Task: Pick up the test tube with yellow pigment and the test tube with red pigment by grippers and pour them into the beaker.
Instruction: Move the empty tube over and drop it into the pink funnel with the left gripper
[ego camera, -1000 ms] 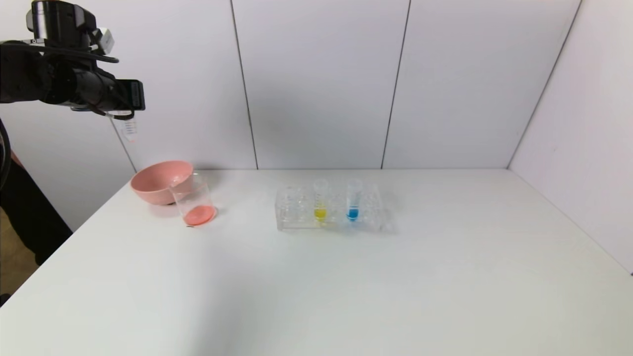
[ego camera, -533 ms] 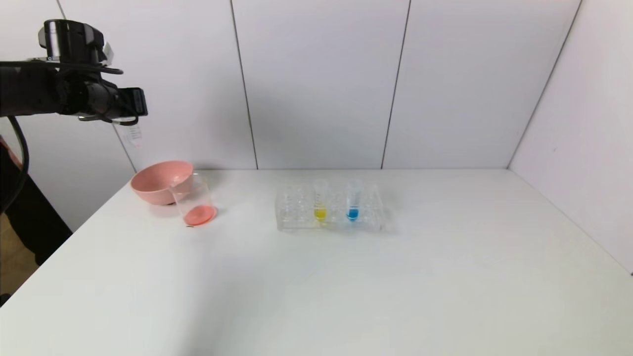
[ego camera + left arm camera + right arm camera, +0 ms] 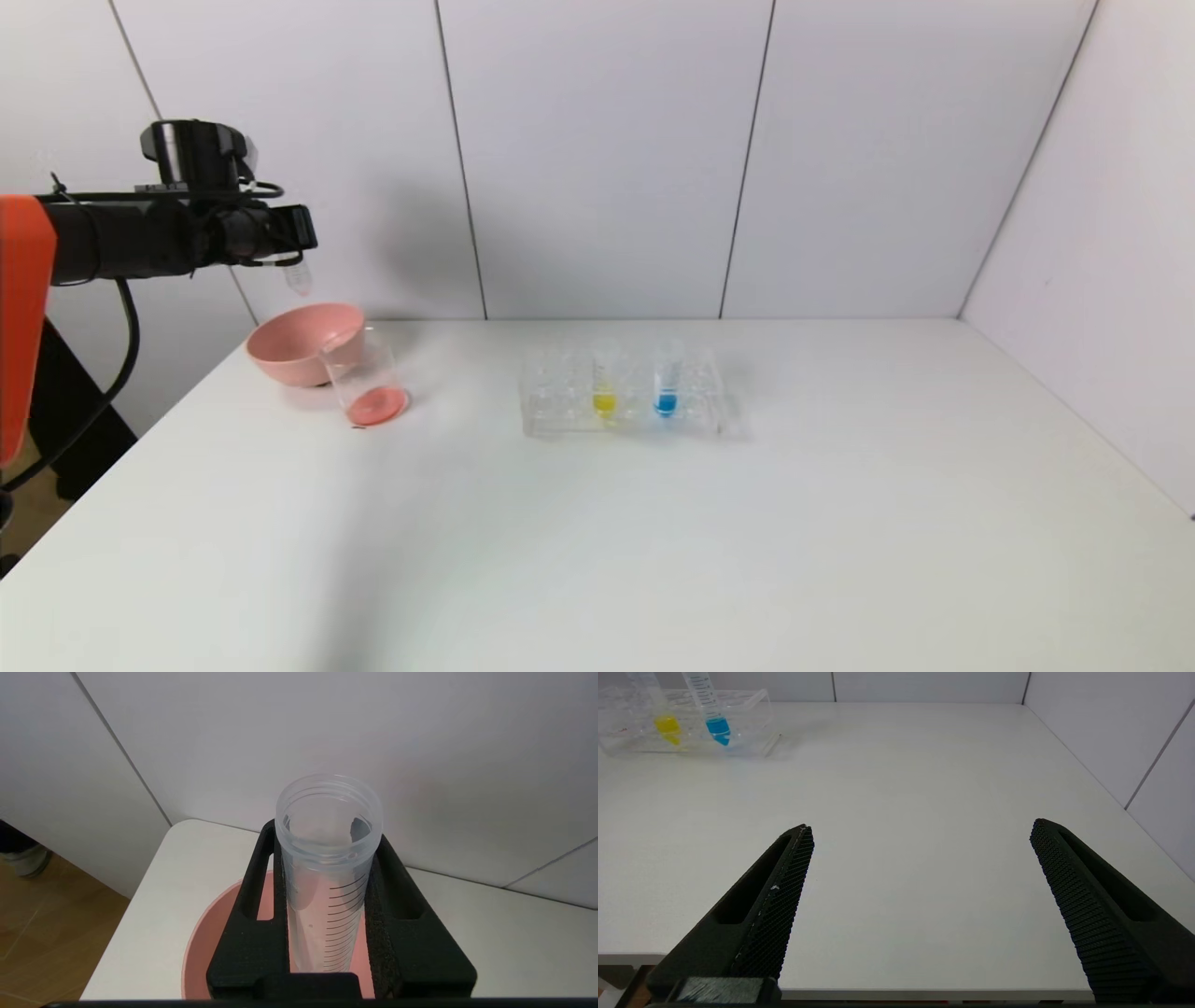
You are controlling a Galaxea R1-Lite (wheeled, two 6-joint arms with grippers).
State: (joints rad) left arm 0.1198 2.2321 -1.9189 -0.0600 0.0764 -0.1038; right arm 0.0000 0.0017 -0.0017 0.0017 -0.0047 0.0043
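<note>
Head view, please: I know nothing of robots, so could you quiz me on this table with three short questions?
1. True or false: the beaker holds red liquid.
2. Which stands in the rack beside the blue tube? A. yellow tube B. green tube C. black tube
3. Fill in: the left jaws are shut on an empty tube above the pink ____.
Key: 1 true; 2 A; 3 bowl.

A white table (image 3: 653, 523) carries a pink bowl (image 3: 301, 342), the beaker (image 3: 366, 378) seemingly touching it, and a clear tube rack (image 3: 624, 394).
</note>
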